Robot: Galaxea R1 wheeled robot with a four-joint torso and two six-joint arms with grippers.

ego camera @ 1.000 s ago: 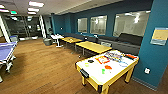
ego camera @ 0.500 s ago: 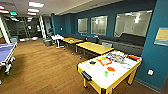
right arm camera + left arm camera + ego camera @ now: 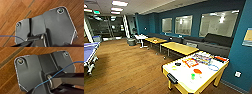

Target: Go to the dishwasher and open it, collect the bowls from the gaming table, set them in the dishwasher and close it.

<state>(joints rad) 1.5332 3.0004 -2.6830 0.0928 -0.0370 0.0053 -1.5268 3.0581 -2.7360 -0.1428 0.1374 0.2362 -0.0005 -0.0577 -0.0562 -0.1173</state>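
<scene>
- The gaming table (image 3: 220,72) stands on the wooden floor (image 3: 129,67), low at the right side of the head view, close to the blue wall (image 3: 240,55); it has a glossy white top, yellow sides and a black slot (image 3: 172,78) at its near end
- On the white top lie several small coloured things: an orange one (image 3: 197,71), a green one (image 3: 193,75), a dark round one (image 3: 178,64) and a flat orange-red sheet (image 3: 190,62); I cannot tell if any of them is a bowl
- Just behind the gaming table stands a yellow-topped table (image 3: 179,48), and further behind it another one (image 3: 155,40), then a white table (image 3: 141,37)
- Along the wall beside these tables runs a dark sofa (image 3: 214,42), under large windows (image 3: 217,23)
- Far from the gaming table, across the floor, a blue table-tennis table (image 3: 90,51) stands
- In both wrist views the dark plates of the robot hang over the wooden floor, with a thin blue cable (image 3: 56,73); whether the fingers are apart or together I cannot tell
</scene>
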